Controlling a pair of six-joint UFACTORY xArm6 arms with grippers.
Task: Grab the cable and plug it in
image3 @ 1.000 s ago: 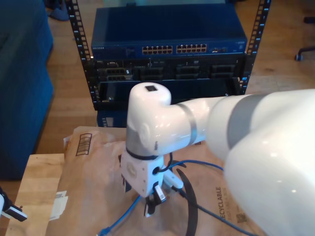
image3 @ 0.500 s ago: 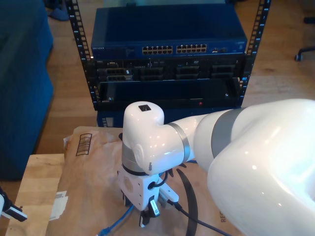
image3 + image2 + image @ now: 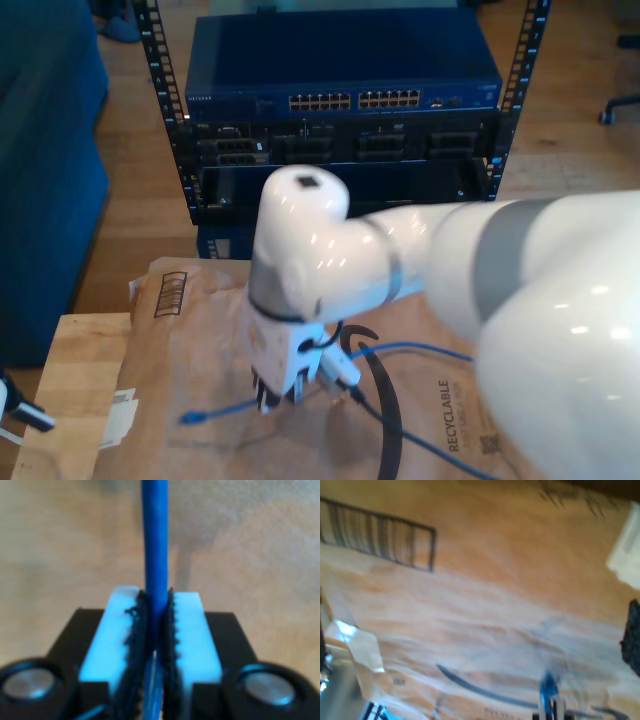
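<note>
The blue cable [image 3: 155, 545] runs straight up out of my second gripper [image 3: 156, 615], whose white toothed pads [image 3: 189, 630] are shut on it. In the exterior view that gripper [image 3: 268, 400] hangs just above the brown paper [image 3: 180, 350]. The cable [image 3: 220, 410] trails from it to a plug end [image 3: 185, 417] just above the paper, and loops off toward the exterior view's right. A blurred stretch of the cable [image 3: 548, 687] shows in the first wrist view. A small part of my first gripper [image 3: 15, 412] sits at the exterior view's lower left; a black jaw tip is visible.
A rack holds a blue network switch with a row of ports [image 3: 355, 100] behind the table. A thick black cable [image 3: 385, 400] curves beside the second gripper. The paper bears a barcode [image 3: 380, 535] and lies on a wooden table [image 3: 75, 370].
My second gripper dipped to the paper, then rose and shifted toward the rack. The cable's plug end moved with it, away from the table's front edge.
</note>
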